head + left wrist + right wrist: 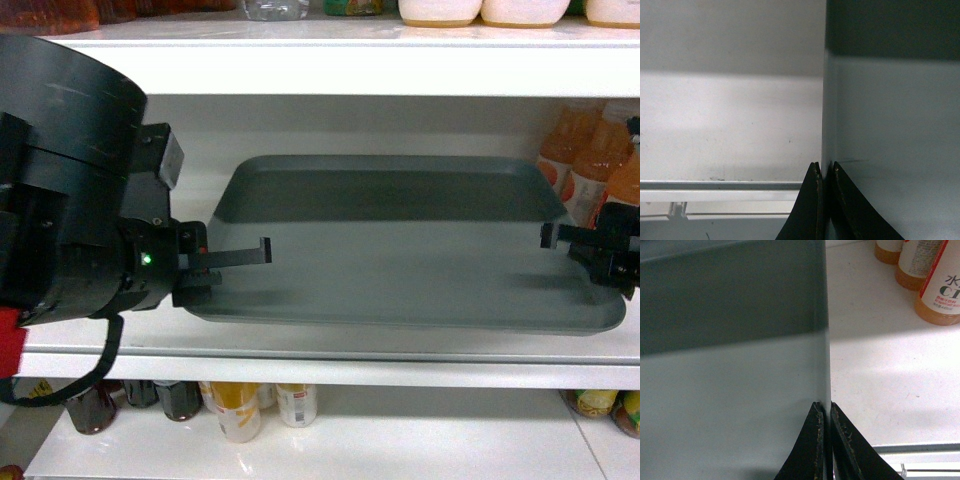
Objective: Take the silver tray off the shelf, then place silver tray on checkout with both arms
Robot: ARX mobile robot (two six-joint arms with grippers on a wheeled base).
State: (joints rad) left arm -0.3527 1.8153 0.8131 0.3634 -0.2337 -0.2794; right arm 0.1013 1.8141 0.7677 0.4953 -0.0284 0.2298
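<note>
Already the silver tray [400, 250] lies on the shelf [330, 345], its long axis running left to right. The left hand [824, 172] is clamped on its left rim, the right hand [824, 412] on its right rim, both equally placed for lifting outward.

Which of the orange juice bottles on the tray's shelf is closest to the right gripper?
The front orange bottle, right above the right gripper at the frame edge; the other two stand further back, leftward.
</note>
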